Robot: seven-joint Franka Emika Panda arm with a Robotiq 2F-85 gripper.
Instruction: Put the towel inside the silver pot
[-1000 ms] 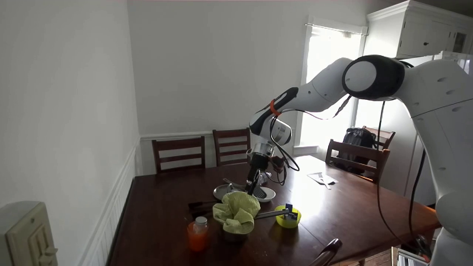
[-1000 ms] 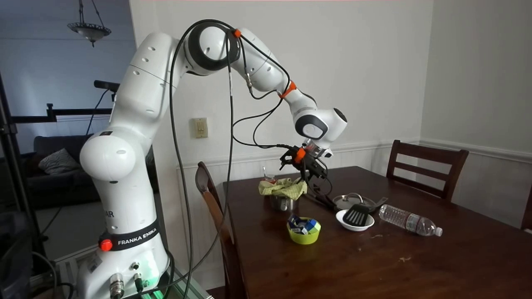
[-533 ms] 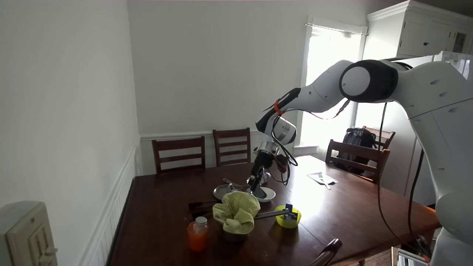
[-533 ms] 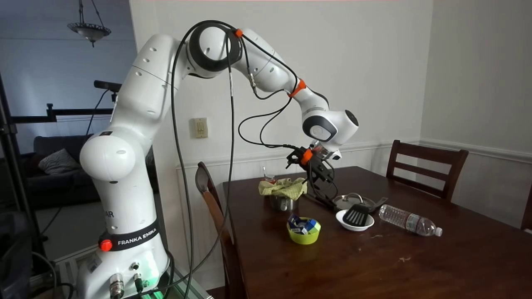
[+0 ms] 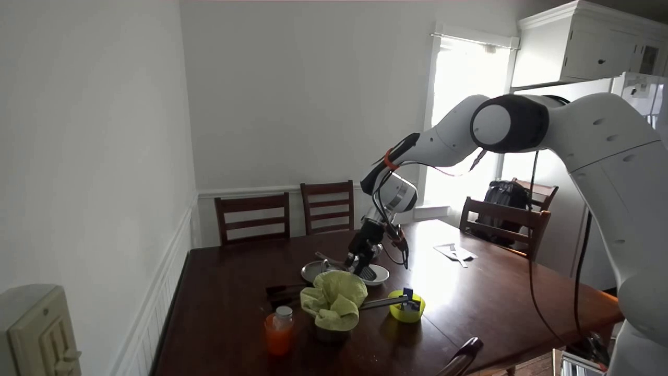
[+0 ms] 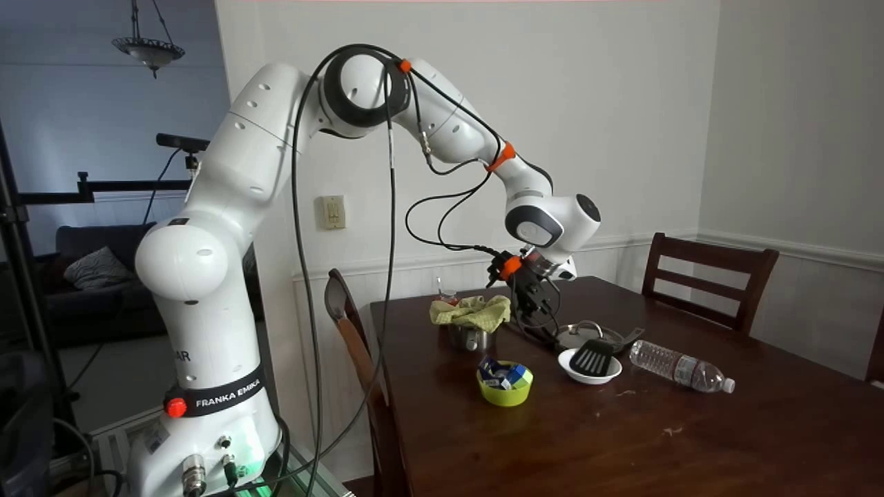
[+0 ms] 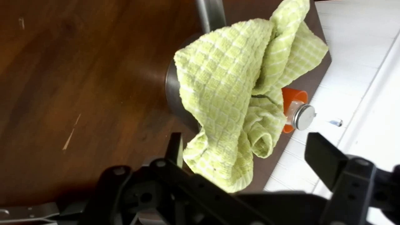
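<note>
The yellow-green checked towel (image 5: 336, 297) lies bunched over the top of the silver pot, its folds spilling past the rim. It also shows in an exterior view (image 6: 473, 314) and in the wrist view (image 7: 225, 84). The silver pot (image 5: 331, 336) stands upright on the table; its lower wall shows in an exterior view (image 6: 472, 339) and its side in the wrist view (image 7: 173, 89). Its opening is hidden under the towel. My gripper (image 7: 243, 147) is open, fingers wide apart with nothing held. It hovers beside the pot, tilted toward the towel (image 5: 355, 265).
An orange cup (image 5: 278, 338) with a lidded jar stands beside the pot. A lime bowl (image 6: 504, 395) holds small packets. A white bowl (image 6: 587, 377) with a black spatula (image 6: 592, 357), a glass lid (image 6: 572, 338) and a plastic bottle (image 6: 684, 367) lie beyond.
The gripper has drawn back from the towel, then lowered and tilted more toward it. The towel and pot have not moved.
</note>
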